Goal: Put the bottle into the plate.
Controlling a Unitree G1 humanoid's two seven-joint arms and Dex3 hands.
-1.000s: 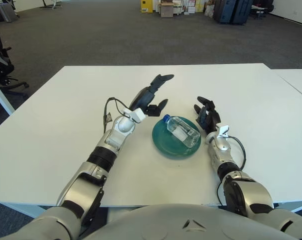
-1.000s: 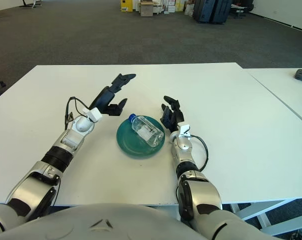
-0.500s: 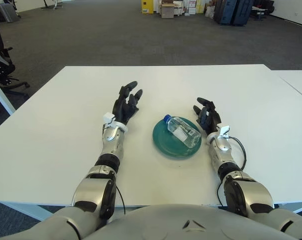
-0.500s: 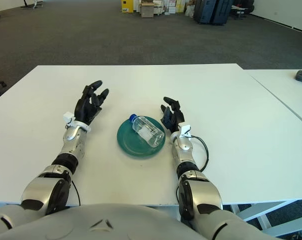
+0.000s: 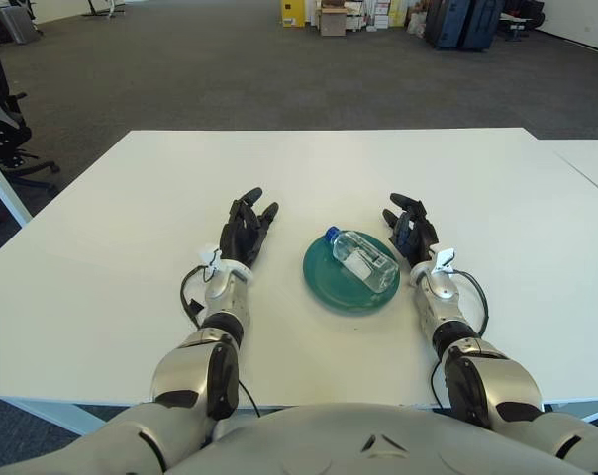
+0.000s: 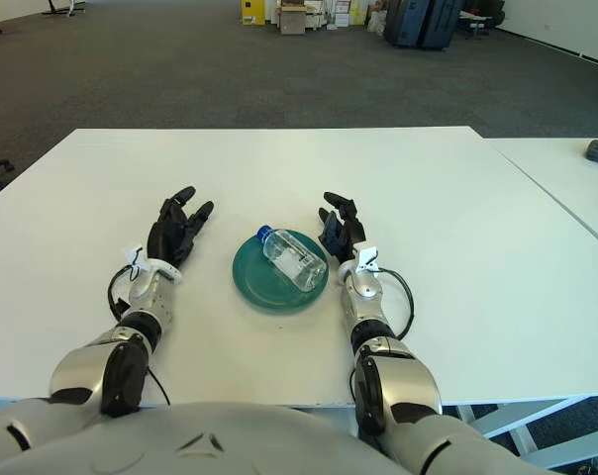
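One bottle [image 5: 362,259] on plate [image 5: 324,282], between hands

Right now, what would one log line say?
bottle: lying in plate | left hand: open above table | right hand: open beside plate

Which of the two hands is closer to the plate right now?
The right hand: it rests on the table just off the green plate's right rim, near the lying bottle. The left hand is farther off, with bare table between.
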